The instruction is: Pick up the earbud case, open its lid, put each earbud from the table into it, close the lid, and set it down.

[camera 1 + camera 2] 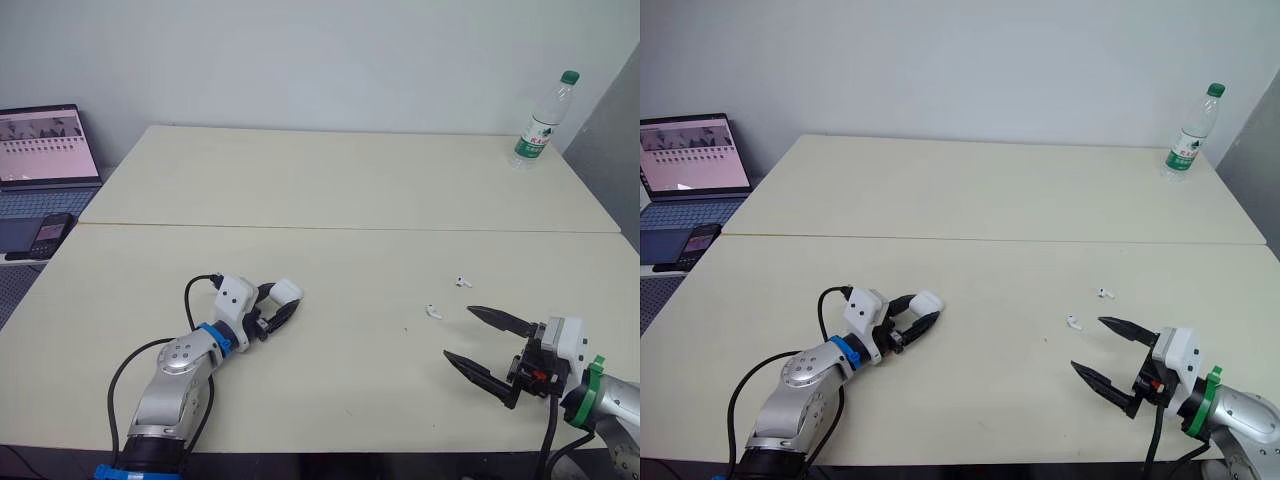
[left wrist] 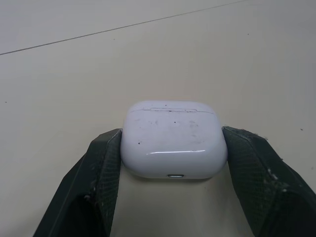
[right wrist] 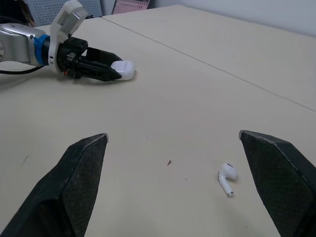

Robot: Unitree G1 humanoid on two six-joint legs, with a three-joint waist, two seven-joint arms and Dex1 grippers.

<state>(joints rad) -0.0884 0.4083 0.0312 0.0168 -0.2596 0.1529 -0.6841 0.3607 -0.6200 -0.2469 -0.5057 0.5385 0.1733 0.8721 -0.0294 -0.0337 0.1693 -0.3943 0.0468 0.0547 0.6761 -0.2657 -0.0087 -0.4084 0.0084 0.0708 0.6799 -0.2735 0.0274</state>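
The earbud case (image 2: 174,140) rests on the table (image 1: 340,390), pinched at its sides by my left gripper (image 1: 279,304); my right gripper (image 1: 459,332) gapes wide beside the nearer earbud (image 1: 433,311). Lifting, that glossy rounded shell could squirt free

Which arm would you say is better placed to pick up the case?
Left: the left gripper has a finger against each side of the closed case on the table. The right gripper is open, apart from it, near the earbuds.

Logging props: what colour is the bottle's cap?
Green screw cap on the clear plastic bottle; best in left eye view.
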